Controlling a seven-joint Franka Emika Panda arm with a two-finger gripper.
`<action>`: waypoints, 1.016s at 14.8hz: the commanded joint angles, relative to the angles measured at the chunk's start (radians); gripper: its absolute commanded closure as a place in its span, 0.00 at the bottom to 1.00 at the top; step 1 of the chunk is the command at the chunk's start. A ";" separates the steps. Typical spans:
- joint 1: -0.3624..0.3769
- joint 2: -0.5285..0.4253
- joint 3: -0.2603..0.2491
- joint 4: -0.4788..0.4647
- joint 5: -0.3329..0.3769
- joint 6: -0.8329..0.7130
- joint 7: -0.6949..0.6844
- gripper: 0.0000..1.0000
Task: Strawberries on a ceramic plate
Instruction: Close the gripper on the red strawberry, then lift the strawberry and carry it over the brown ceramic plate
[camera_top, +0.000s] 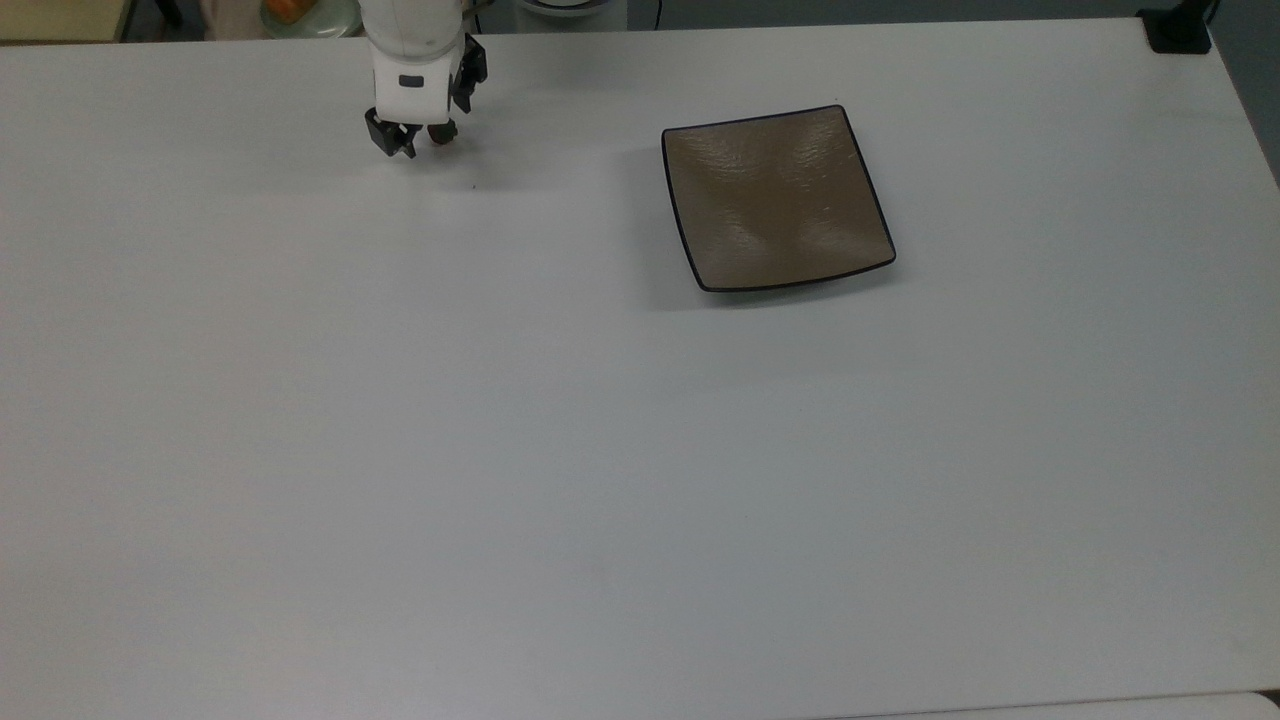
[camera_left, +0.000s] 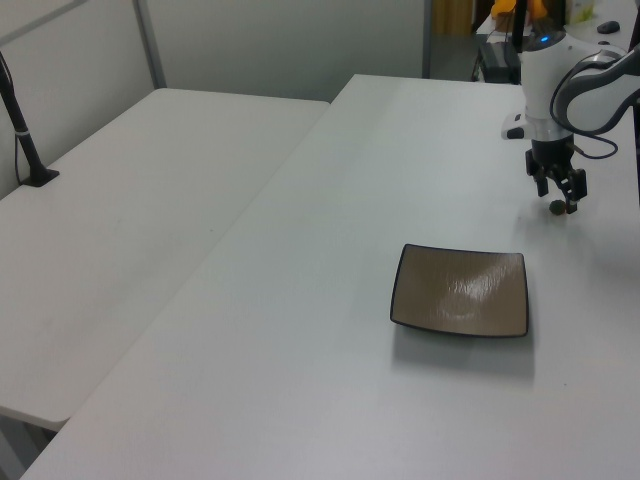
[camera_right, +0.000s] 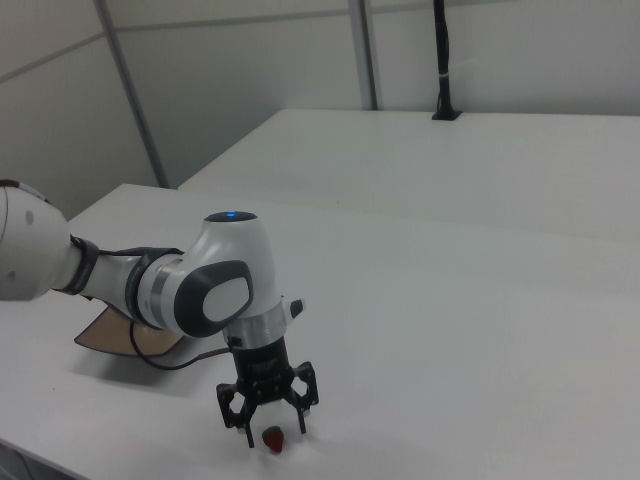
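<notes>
You are looking at a broad white table (camera_top: 600, 450) with a second white table (camera_left: 150, 200) beside it on the left view's left. The Panda arm (camera_right: 200, 290) reaches in from the top view's upper edge, its white wrist pointing straight down at the tabletop.

The ceramic plate (camera_top: 775, 200) sits flat on the table, well apart from the arm, toward the top view's right. Its brown glossy face is bare. In the right view you catch just a corner of it (camera_right: 115, 338) behind the arm.

Your gripper (camera_right: 268, 418) is low over the table, its fingers spread apart and gripping nothing. One dark fingertip (camera_top: 385, 140) shows on the top view's left of the wrist.

The strawberry (camera_right: 272, 438) lies on the table directly under the spread fingers, in the gap between them as the right view shows it. In the top view it (camera_top: 441, 133) peeks out at the wrist's lower right edge. In the left view it (camera_left: 557, 207) is a small dark spot right at the fingertips, so you cannot tell there whether they touch it.
</notes>
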 joint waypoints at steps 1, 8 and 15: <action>-0.003 -0.012 -0.004 -0.023 -0.024 0.033 -0.016 0.28; -0.003 -0.024 -0.004 -0.025 -0.030 0.016 -0.011 0.95; 0.043 -0.066 -0.003 0.245 -0.015 -0.324 0.130 0.96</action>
